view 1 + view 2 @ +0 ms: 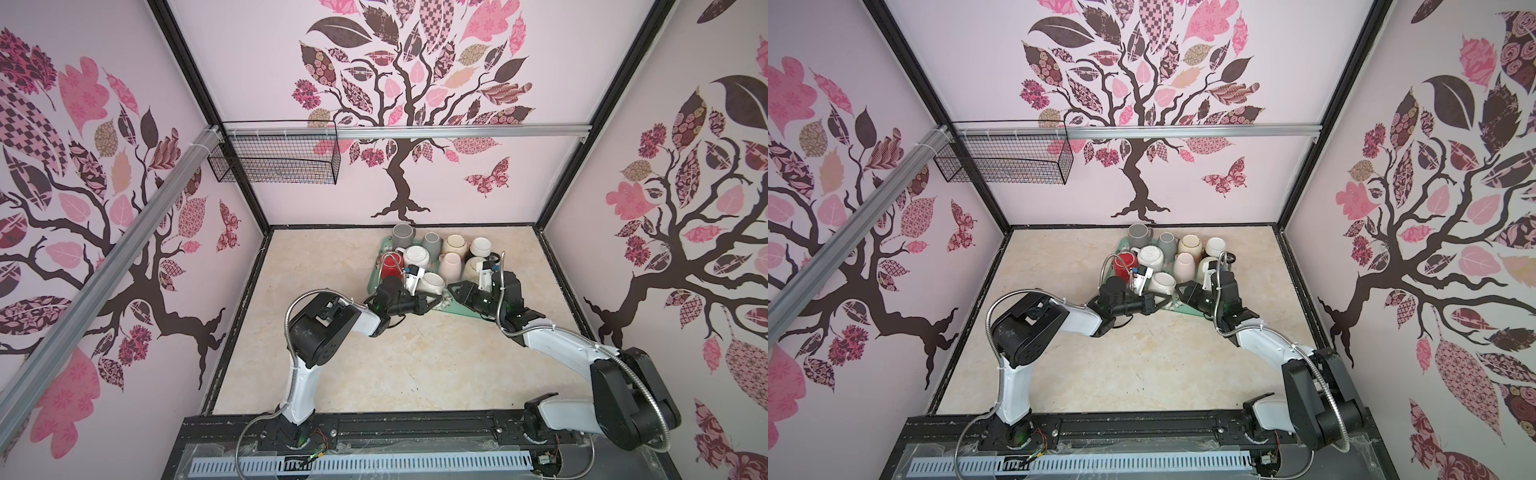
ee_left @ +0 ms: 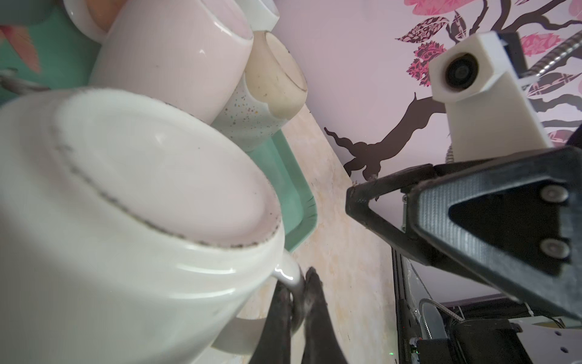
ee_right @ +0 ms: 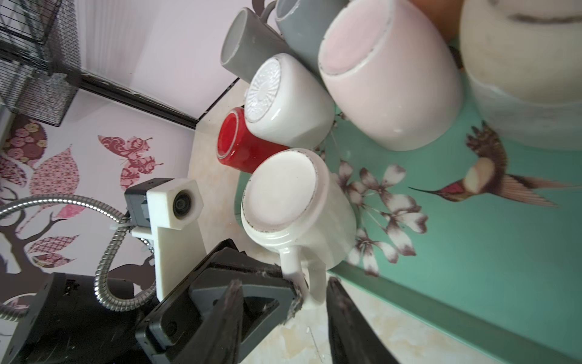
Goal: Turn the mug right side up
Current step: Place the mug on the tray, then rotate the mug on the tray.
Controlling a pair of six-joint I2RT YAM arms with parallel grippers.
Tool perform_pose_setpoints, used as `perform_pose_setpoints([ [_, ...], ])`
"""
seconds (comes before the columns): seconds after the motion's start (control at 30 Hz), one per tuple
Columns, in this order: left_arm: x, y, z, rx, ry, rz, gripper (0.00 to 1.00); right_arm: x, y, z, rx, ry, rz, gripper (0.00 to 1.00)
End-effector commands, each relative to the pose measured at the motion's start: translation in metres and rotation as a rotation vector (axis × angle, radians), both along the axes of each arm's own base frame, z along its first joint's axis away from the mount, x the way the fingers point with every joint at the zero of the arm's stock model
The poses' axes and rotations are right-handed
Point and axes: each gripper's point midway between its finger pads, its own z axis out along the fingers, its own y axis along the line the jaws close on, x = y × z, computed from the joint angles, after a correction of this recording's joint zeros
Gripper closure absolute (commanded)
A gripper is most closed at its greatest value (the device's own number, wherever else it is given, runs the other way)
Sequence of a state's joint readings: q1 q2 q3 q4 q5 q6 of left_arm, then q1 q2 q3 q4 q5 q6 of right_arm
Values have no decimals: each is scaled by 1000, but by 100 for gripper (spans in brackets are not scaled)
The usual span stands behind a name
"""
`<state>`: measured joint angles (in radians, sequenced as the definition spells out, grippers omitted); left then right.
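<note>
Found white mug (image 1: pixel 430 282) bottom-up at near edge of teal tray (image 3: pixel 504 252), just in front of red mug (image 3: pixel 239 148) and pink mug (image 3: pixel 393 78), handle sticking out toward the arms and pinched tight between closed fingers of left gripper (image 2: pixel 299 293). Facing it from the other side with right gripper (image 3: pixel 285 282), jaws partly apart and gripping nothing, handle and left fingertips lying just ahead of them. Got only from wrist views the pinch itself and handle past tray rim over tabletop (image 2: pixel 346 283); from both top views just mug body behind the two gripper tips, handle too small to make out.
</note>
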<state>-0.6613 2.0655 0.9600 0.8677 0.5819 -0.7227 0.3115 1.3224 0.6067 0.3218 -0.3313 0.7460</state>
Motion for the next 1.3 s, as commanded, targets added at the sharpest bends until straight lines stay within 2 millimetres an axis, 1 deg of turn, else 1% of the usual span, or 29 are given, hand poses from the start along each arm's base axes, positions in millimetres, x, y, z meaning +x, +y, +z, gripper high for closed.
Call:
perform_pose_setpoints([
  [0.0, 16, -11, 53, -109, -215, -17, 100, 3, -12, -7, -94, -21, -29, 54],
  [0.1, 21, -5, 42, -97, -186, 0, 100, 5, -12, -18, -109, 0, -23, 54],
  [0.2, 26, 10, 30, -69, -146, 42, 100, 5, -8, -32, -116, 36, -2, 54],
  [0.27, 29, 22, 23, -46, -123, 73, 92, 5, -6, -42, -120, 64, 14, 55],
  [0.3, 30, 28, 20, -34, -110, 90, 86, 5, -5, -48, -122, 80, 20, 55],
  [0.37, 29, 39, 13, -8, -87, 112, 78, 5, -2, -58, -128, 109, 37, 56],
  [0.43, 28, 47, 10, 15, -69, 131, 74, 4, 3, -67, -140, 127, 57, 58],
  [0.53, 26, 58, 8, 44, -54, 152, 69, 4, 15, -72, -174, 123, 89, 60],
  [0.6, 23, 66, 15, 45, -58, 170, 67, 2, 25, -72, -196, 111, 115, 61],
  [0.67, 22, 78, 17, 63, -46, 208, 67, 1, 36, -71, -225, 94, 141, 61],
  [0.77, 19, 97, 20, 130, -19, 269, 67, 3, 44, -70, -253, 81, 166, 61],
  [0.87, 15, 116, 17, 239, 38, 333, 68, 13, 36, -64, -329, 67, 137, 61],
  [0.9, 13, 123, 12, 289, 73, 350, 69, 17, 31, -58, -355, 54, 121, 61],
  [0.97, 8, 131, 10, 364, 109, 353, 72, 26, 21, -46, -387, 22, 79, 61],
  [1.0, 4, 135, 5, 402, 135, 352, 73, 31, 16, -40, -395, 5, 63, 61],
  [1.07, 0, 136, 0, 431, 152, 342, 75, 43, 8, -30, -412, -28, 30, 60],
  [1.1, -2, 135, -3, 445, 156, 336, 77, 49, 8, -25, -424, -48, 27, 60],
  [1.2, -9, 128, -11, 490, 167, 305, 82, 68, 13, -16, -454, -74, 37, 61],
  [1.27, -17, 118, -16, 521, 166, 272, 83, 79, 21, -15, -452, -86, 62, 62],
])
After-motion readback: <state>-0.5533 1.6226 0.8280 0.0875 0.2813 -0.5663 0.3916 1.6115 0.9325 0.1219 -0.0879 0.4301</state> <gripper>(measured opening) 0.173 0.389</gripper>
